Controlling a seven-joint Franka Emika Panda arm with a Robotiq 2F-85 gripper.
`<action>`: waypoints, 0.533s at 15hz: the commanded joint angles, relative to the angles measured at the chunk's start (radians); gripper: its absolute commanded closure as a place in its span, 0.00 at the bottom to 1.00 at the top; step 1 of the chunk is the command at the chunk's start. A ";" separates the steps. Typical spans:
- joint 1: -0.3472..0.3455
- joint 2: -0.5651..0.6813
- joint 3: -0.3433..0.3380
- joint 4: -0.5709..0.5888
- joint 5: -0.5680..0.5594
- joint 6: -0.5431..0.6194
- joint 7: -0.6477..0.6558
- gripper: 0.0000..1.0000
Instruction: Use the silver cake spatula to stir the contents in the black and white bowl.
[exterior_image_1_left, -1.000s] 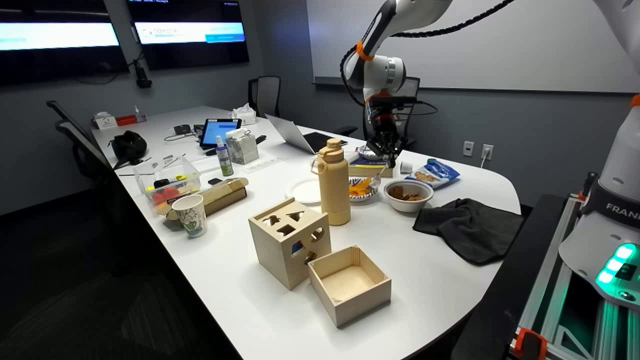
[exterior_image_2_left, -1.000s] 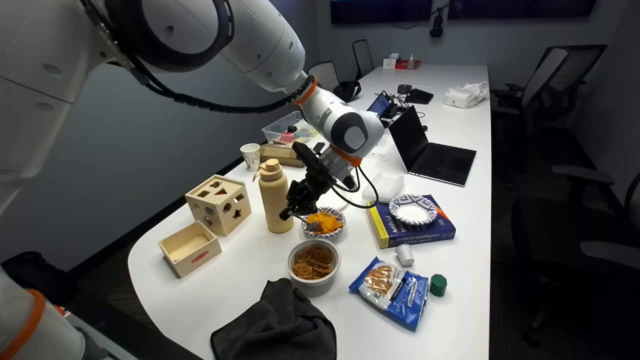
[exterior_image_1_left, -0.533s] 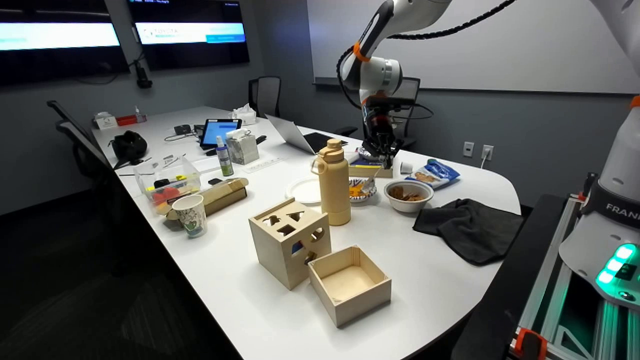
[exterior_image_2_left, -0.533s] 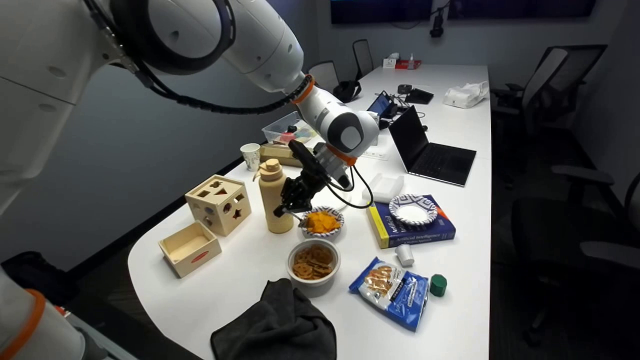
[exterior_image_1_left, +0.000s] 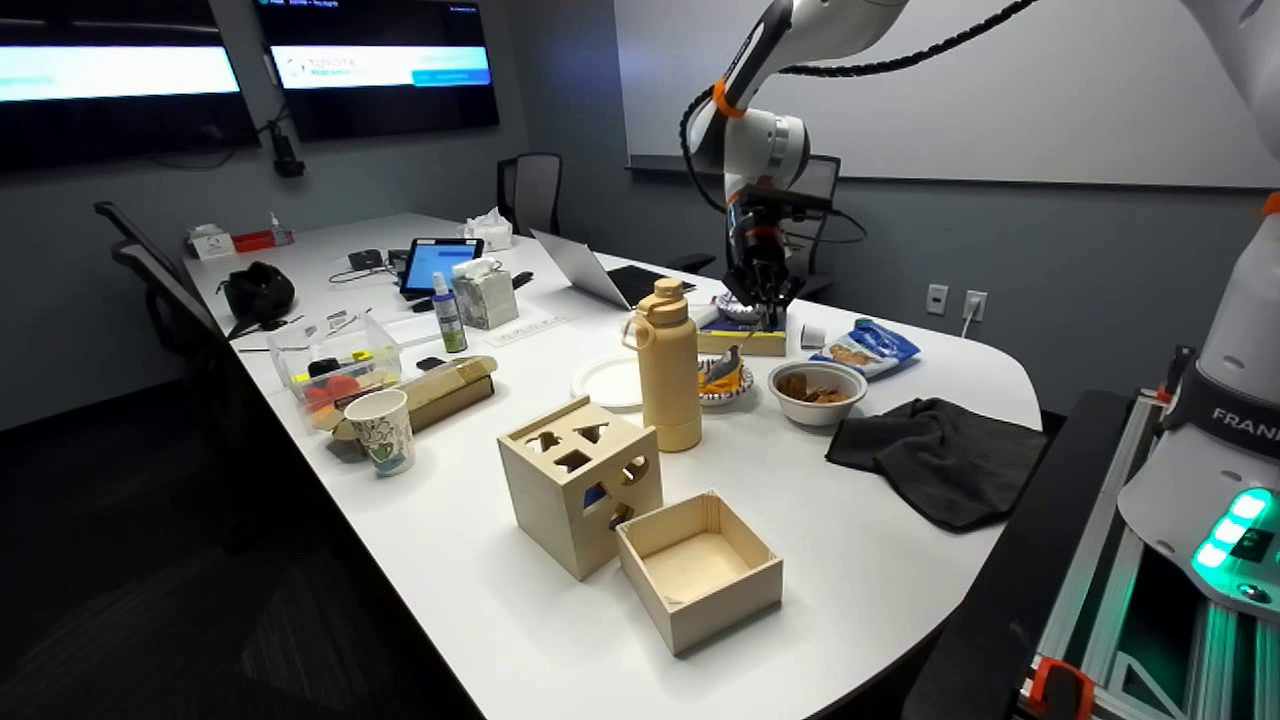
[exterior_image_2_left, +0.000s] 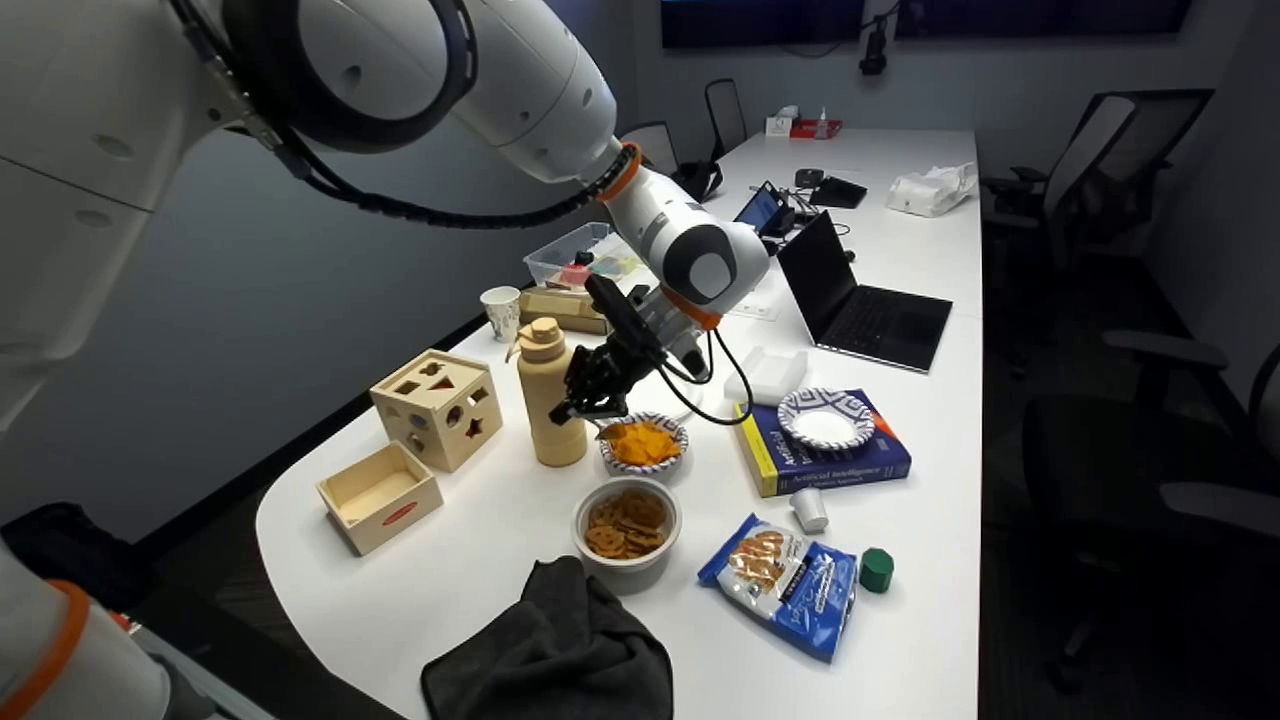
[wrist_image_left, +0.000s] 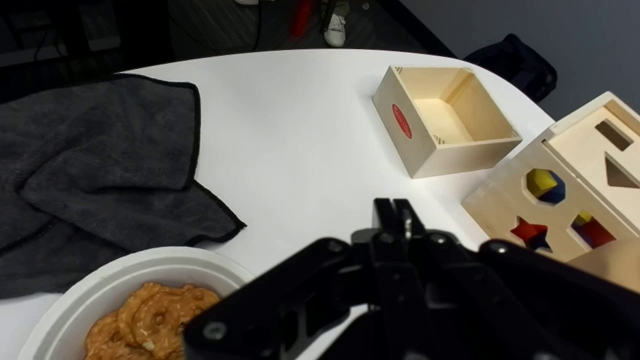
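Since half a second ago, the silver cake spatula has shifted a little over the black and white bowl, and the tool has risen slightly with it; the blade now shows a darker face. The tool is closed down narrow, pinching the spatula by the end away from the bowl; in the wrist view its fingertips lie side by side. The spatula's long axis slants downward from the fingertips to the bowl. In an exterior view the blade points right and slightly down, at the bowl's left edge. In an exterior view the tan water bottle hides part of the bowl, and there the blade points down and left, over the orange chips; whether it touches them is too small to tell.

On the worktop, a white bowl of pretzel crisps stands near the black and white bowl, beside a dark grey cloth.
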 joint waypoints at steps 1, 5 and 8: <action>-0.005 0.035 0.010 0.059 0.011 -0.029 0.004 0.99; 0.008 0.063 0.005 0.094 -0.001 -0.019 0.037 0.99; 0.012 0.068 -0.001 0.109 -0.005 -0.001 0.064 0.99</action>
